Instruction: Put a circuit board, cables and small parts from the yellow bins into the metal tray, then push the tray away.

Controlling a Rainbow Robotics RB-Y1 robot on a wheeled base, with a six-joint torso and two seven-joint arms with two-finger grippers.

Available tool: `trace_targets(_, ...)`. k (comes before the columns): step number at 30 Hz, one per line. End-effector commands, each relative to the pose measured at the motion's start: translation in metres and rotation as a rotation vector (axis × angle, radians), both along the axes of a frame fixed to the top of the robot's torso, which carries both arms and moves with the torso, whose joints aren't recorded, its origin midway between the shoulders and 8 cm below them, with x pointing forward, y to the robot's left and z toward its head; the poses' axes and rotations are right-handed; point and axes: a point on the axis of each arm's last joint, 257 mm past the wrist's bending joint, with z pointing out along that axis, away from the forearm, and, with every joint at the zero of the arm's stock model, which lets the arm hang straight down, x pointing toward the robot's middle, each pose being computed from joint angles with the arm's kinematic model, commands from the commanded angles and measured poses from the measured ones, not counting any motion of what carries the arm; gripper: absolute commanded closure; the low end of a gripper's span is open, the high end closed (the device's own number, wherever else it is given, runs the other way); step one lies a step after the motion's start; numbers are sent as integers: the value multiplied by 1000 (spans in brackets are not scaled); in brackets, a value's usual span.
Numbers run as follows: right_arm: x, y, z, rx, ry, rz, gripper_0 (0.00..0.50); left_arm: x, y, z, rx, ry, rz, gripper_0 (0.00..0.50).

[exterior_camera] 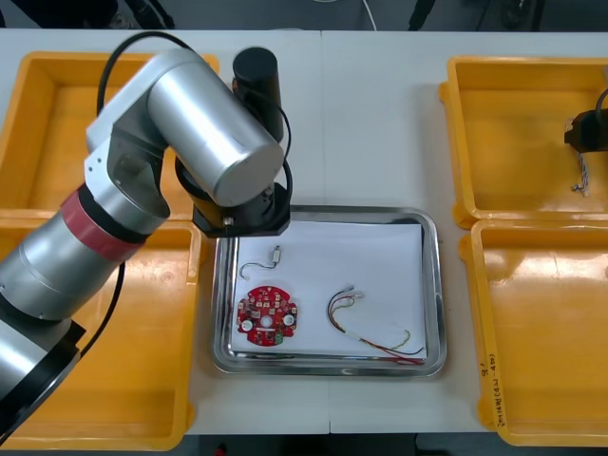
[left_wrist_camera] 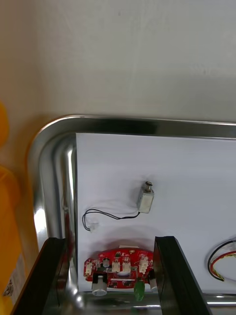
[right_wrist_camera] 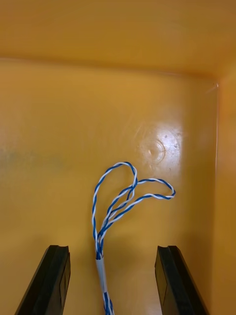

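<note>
From where I stand, the light desk (exterior_camera: 380,123) carries a shiny metal tray with a white inside (exterior_camera: 434,285) at its middle. Two yellow plastic bins sit at 9 o'clock, the far one (exterior_camera: 57,133) and the near one (exterior_camera: 114,380). Two more are at 3 o'clock, far (exterior_camera: 513,142) and near (exterior_camera: 541,342).

The big silver left arm (exterior_camera: 190,123) reaches in from 8 o'clock, and the left jaws hang over the tray's 11 o'clock corner. In the left wrist view their black fingers (left_wrist_camera: 169,275) stand wide apart with nothing held between them. The tray's rounded rim (left_wrist_camera: 49,162) lies below them.

Three things lie in the tray. A round red circuit board (exterior_camera: 267,316) sits at 7 o'clock, and the left wrist view shows it (left_wrist_camera: 118,266) down between the fingers. A small metal part with a thin black wire (exterior_camera: 276,254) lies at 10 o'clock, apart from the board; the wrist camera shows it (left_wrist_camera: 146,197) beyond the fingers. A looped red and yellow cable (exterior_camera: 359,333) lies at 5 o'clock, clear of the board, and its loop shows beside one finger (left_wrist_camera: 212,257).

The right arm (exterior_camera: 589,131) is at the desk's 2 o'clock, down in the far right bin. The right jaws are spread wide, each finger (right_wrist_camera: 51,280) well away from the twisted blue and white cable (right_wrist_camera: 102,268). The cable runs up between them without touching either, its loops fanned over the orange-looking bin floor (right_wrist_camera: 59,123). In the front view, this cable (exterior_camera: 579,179) is just below the arm's dark end.
</note>
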Motion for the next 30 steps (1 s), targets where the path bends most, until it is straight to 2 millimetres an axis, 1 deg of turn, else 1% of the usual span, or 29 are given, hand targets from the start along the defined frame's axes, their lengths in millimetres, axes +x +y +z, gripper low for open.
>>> trace_targets(1, 4, 5, -4, 8, -30, 19, 0, 27, 10, 69, -7, -114, -96, 0)
trace_targets(2, 3, 5, -5, 8, -30, 20, 0, 28, 10, 72, -12, -115, -100, 0)
trace_targets(5, 2, 4, -8, 13, -29, 18, 0, 33, 21, 85, -27, -127, -88, 0)
trace_targets(7, 1, 6, -12, 30, -31, 16, 0, 38, 32, 93, -20, -139, -84, 0)
trace_targets(8, 0, 6, -13, 36, -32, 14, 0, 38, 34, 94, -15, -141, -87, 0)
trace_targets(11, -3, 6, -21, 59, -32, 8, 0, 44, 51, 100, 8, -144, -100, 0)
trace_targets(15, -4, 5, -23, 60, -29, 8, 0, 50, 66, 106, 9, -136, -80, 0)
trace_targets(17, -5, 5, -25, 60, -28, 6, 0, 56, 74, 113, -1, -135, -59, 0)
trace_targets(21, -5, 4, -25, 65, -32, 2, 0, 64, 85, 122, -21, -128, -35, 0)
trace_targets(26, -5, 3, -25, 62, -34, 1, 0, 76, 107, 132, -10, -128, -42, 0)
trace_targets(30, -5, 3, -25, 56, -35, 4, 0, 84, 123, 136, 18, -134, -44, 0)
